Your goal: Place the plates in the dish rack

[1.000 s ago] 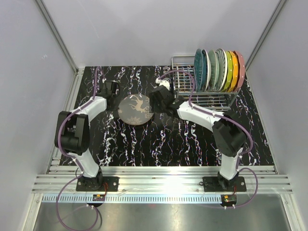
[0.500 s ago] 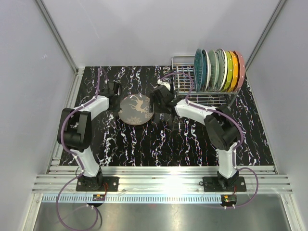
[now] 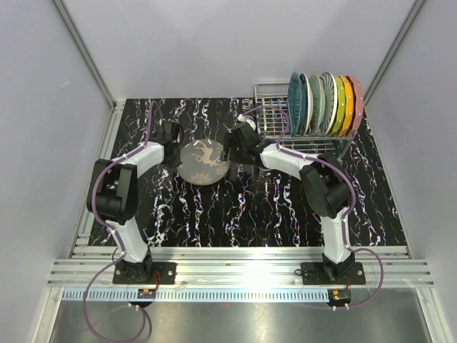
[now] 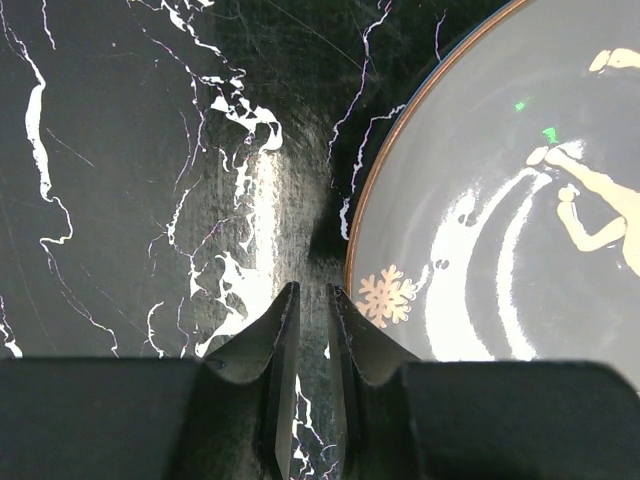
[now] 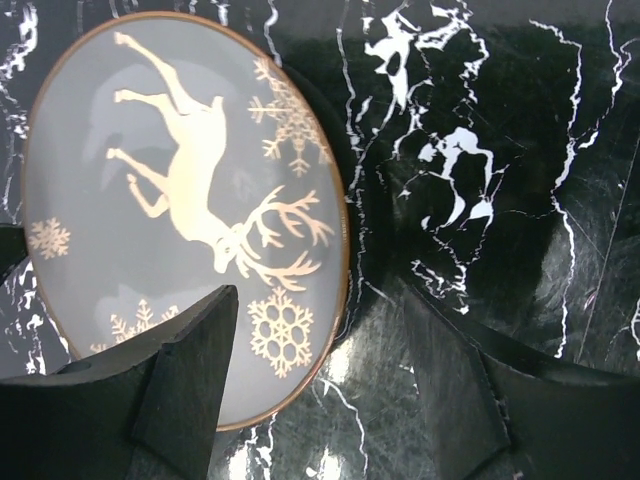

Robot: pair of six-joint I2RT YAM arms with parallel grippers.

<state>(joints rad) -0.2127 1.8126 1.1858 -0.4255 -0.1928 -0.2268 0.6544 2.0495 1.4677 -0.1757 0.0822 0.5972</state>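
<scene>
Black marbled tabletop (image 3: 250, 207), pale walls (image 3: 214, 50); left gripper (image 4: 312, 292), nearly pressed together, and spread right gripper (image 5: 315, 290) have drawn in beside the deer plate (image 3: 203, 161).

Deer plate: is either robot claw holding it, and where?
Neither holds it. The open right gripper straddles the rim of the deer plate; the nearly shut left gripper sits beside it.

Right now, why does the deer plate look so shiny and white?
Left wrist view: glare paints curved white streaks on the plate and a bright smear on the table. Right wrist view: the plate looks evenly pale; the right pincer is a dark silhouette. Top view: the plate looks darker, and glare sits on the metal rail.
</scene>
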